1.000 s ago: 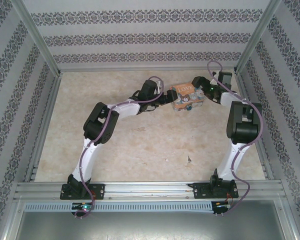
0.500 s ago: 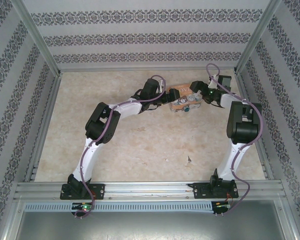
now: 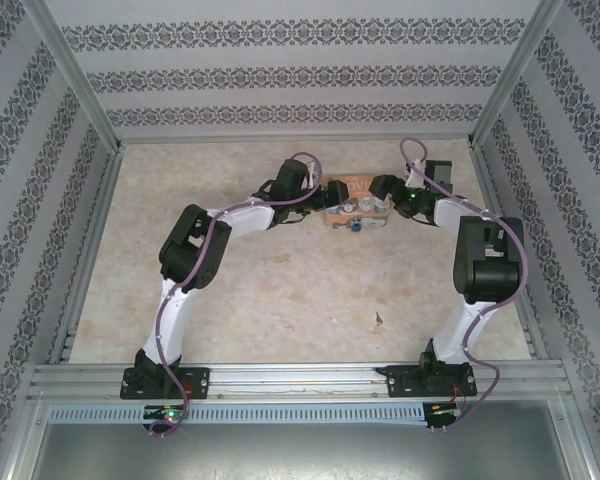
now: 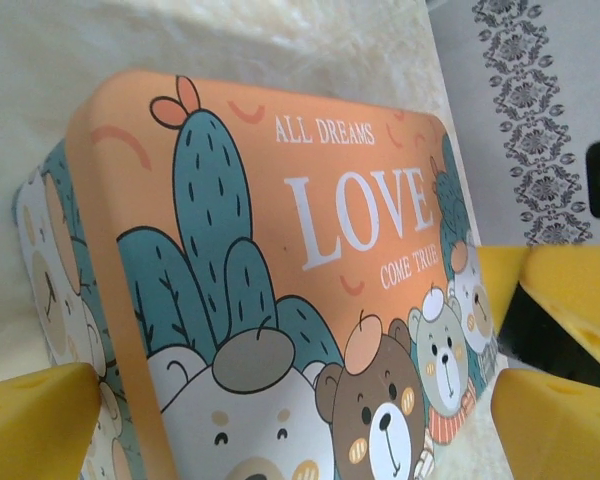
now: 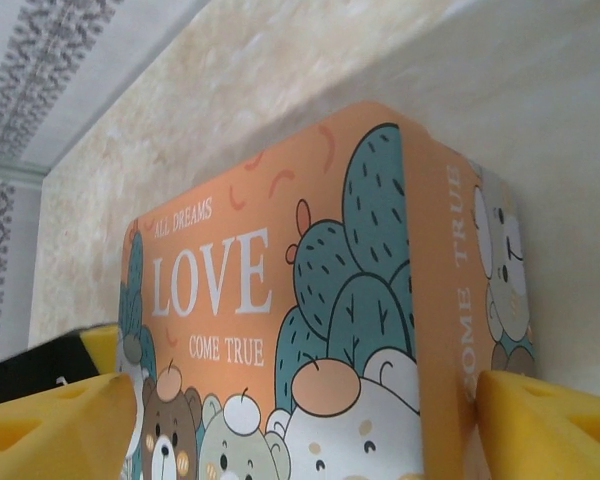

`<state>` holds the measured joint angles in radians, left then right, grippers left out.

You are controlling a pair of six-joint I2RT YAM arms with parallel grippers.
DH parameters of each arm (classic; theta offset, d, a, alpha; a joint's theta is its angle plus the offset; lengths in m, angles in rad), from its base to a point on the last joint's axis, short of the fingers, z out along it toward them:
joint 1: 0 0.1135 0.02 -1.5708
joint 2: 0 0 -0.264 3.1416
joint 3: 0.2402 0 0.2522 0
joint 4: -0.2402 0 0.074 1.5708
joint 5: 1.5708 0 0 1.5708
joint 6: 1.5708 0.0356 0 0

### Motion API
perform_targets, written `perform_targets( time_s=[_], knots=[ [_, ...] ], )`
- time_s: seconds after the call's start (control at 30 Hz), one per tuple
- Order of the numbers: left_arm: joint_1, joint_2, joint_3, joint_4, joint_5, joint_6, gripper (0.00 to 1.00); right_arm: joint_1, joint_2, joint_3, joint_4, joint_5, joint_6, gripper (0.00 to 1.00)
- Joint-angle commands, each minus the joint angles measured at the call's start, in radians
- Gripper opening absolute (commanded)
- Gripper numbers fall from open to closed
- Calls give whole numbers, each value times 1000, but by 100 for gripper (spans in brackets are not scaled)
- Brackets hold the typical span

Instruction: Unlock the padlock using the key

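Observation:
The colourful box marked "LOVE" [image 3: 354, 205] sits tilted between both grippers near the back of the table. My left gripper [image 3: 329, 194] is open around its left end; in the left wrist view its yellow fingers [image 4: 40, 425] flank the lid [image 4: 310, 230], gripper [image 4: 295, 430]. My right gripper [image 3: 379, 188] holds the right end, and its yellow fingers [image 5: 550, 425] press the box's sides [image 5: 430, 300], gripper [image 5: 305, 430]. A tiny blue speck, apparently the padlock [image 3: 351, 226], hangs at the box's near edge. The key is too small to make out.
Patterned walls and aluminium posts [image 3: 88, 90] enclose the beige table [image 3: 280, 290]. A small dark speck [image 3: 378, 320] lies on the near right of the table. The right gripper's yellow finger [image 4: 570, 290] shows beyond the box in the left wrist view.
The right gripper and the box have shifted left and slightly toward the front, and the box has tipped so that less of its lid faces upward.

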<state>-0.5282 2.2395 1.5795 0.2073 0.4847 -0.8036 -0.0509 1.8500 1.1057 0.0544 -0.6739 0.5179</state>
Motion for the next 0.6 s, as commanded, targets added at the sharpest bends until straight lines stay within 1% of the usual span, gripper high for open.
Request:
perform_targets(
  time_s=[0.0, 0.23, 0.43, 0.57],
  knots=[
    [-1, -86, -62, 45, 40, 21, 100, 77, -58, -33, 12, -92, 13, 85],
    [36, -218, -229, 58, 15, 45, 100, 186, -104, -96, 48, -67, 52, 84],
    [76, -317, -352, 66, -6, 63, 100, 290, -109, -118, 68, -46, 79, 84],
    [106, -367, -412, 58, -15, 73, 100, 363, -103, -117, 89, -10, 104, 83]
  ],
)
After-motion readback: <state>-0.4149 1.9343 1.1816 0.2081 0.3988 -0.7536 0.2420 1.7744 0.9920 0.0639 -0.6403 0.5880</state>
